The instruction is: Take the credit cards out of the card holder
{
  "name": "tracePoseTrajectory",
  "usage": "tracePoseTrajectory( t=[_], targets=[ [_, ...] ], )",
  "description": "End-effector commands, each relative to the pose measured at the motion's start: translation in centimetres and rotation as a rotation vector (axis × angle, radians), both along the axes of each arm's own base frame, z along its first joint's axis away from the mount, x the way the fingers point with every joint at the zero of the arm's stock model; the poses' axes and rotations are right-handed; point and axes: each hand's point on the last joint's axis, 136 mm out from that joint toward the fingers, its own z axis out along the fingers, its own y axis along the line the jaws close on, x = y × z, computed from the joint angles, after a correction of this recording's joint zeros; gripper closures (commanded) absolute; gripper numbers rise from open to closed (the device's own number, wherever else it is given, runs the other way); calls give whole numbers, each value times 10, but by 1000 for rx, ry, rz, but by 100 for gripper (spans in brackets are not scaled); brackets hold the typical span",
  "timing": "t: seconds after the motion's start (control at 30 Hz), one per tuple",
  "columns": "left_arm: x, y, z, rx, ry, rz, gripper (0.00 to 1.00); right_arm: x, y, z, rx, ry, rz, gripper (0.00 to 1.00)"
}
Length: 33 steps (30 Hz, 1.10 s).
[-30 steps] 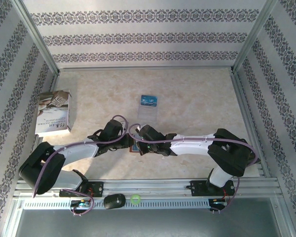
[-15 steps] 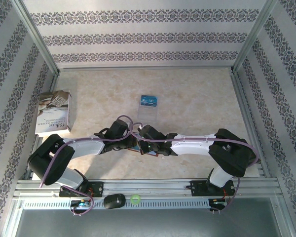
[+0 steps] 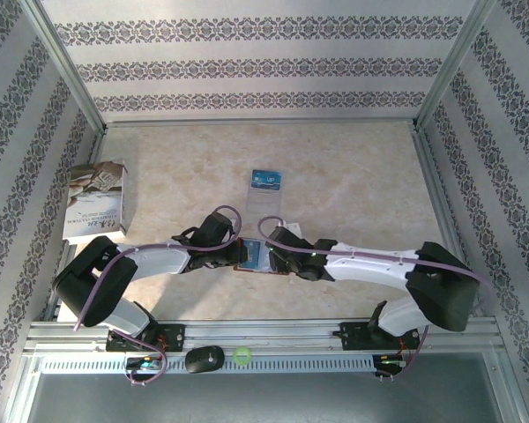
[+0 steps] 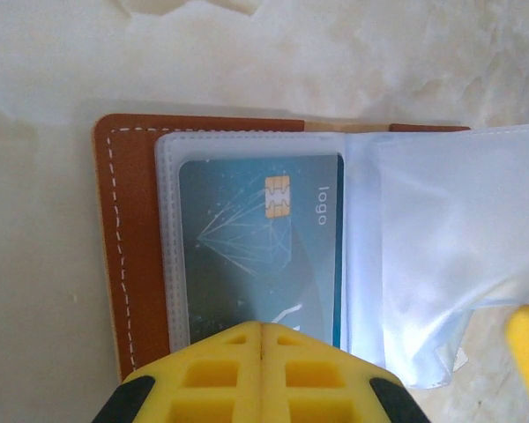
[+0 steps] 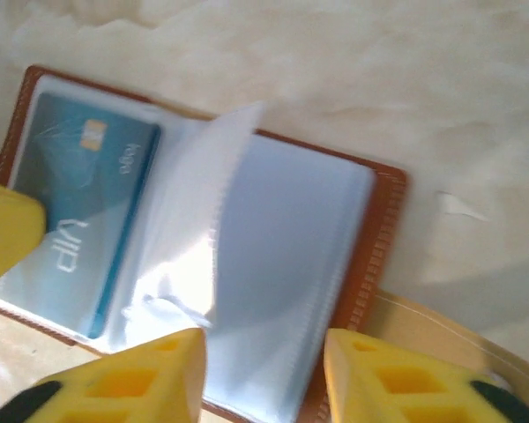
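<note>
Lying open and flat on the desk (image 3: 353,176), the card holder (image 3: 251,255) sits close to the front edge, near centre. Outer cover: reddish-brown leather with pale stitching. Inside: clear plastic sleeves (image 5: 282,256), one leaf standing up at the fold. One sleeve contains a blue credit card (image 4: 260,247) with a gold chip and the word "logo". Left gripper (image 4: 263,370): jaws together over that sleeve's near edge. Right gripper (image 5: 263,357): jaws parted above the opposite page
</note>
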Motion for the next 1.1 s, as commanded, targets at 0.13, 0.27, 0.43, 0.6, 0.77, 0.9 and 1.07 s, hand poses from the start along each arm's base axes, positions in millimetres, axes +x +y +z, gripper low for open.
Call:
tracePoseTrajectory(
  t=[0.13, 0.27, 0.43, 0.6, 0.77, 0.9, 1.07],
  targets=[
    [-3, -18, 24, -10, -30, -72, 87, 12, -25, 29, 20, -78, -77, 54],
    [-3, -42, 31, -4, -43, -146, 85, 15, -33, 33, 48, -93, -97, 56],
    [-1, -64, 17, 26, 2, -213, 85, 14, -40, 38, 70, -108, -109, 58],
    [-13, -88, 13, 1, 48, -311, 84, 12, -47, 37, 81, -109, -118, 58],
    [-29, -101, 13, -75, 115, -376, 79, 16, -45, 37, 103, -100, -114, 58],
    [-25, -98, 29, -103, 49, -352, 72, 19, -34, 35, 144, -76, -94, 57],
    [-19, -94, 63, -215, -28, -302, 63, 18, -9, 35, 237, -28, -13, 60]
  ],
)
